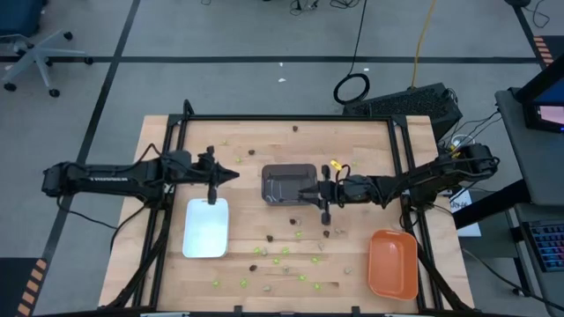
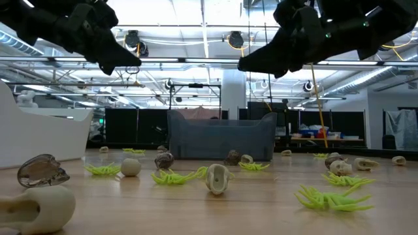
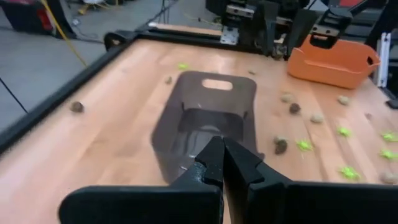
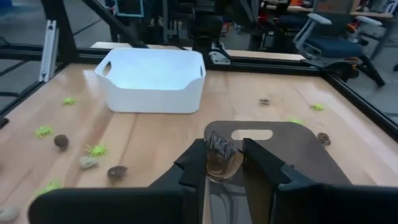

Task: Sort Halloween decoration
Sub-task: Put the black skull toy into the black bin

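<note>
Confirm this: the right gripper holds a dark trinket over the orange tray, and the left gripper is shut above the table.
Not quite. The right gripper holds the dark trinket over the grey tray, not the orange tray, which sits apart near the table's corner. The right wrist view and high view show this. The left gripper is indeed shut above the table.

Two matte black jointed arms; white lettering is borne by the left arm [image 1: 110, 175]; tapered black fingers.

Grey floor [image 1: 220, 79] with dark tape lines; office chair [image 1: 31, 48] at corner; ceiling strip lights [image 2: 196, 29] overhead.
</note>
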Controlling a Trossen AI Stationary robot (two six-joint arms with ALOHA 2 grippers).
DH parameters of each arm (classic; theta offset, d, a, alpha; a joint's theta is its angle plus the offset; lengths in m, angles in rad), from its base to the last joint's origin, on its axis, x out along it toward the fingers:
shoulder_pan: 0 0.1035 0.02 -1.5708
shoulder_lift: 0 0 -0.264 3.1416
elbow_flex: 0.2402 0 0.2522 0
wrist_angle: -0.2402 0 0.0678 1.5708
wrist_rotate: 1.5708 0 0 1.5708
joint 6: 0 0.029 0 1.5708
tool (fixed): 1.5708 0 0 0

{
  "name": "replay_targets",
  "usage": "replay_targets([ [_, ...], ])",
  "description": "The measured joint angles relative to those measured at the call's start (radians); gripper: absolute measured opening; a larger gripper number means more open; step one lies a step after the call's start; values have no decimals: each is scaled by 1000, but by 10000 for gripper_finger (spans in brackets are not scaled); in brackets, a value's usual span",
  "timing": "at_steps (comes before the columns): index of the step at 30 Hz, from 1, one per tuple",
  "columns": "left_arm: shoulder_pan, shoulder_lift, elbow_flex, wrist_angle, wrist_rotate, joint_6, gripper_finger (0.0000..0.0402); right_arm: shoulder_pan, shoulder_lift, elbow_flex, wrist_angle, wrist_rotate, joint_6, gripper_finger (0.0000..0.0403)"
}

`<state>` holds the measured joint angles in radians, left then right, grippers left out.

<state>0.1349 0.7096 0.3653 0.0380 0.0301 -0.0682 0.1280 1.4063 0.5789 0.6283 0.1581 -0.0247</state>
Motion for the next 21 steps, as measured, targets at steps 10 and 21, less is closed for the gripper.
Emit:
replay_targets([
  [10,-42,88,0,62,-5,-3,1,25,0,0,-34,4,-383,56],
  [21,-44,143,0,164,-8,-3,1,24,0,0,-45,26,-830,57],
])
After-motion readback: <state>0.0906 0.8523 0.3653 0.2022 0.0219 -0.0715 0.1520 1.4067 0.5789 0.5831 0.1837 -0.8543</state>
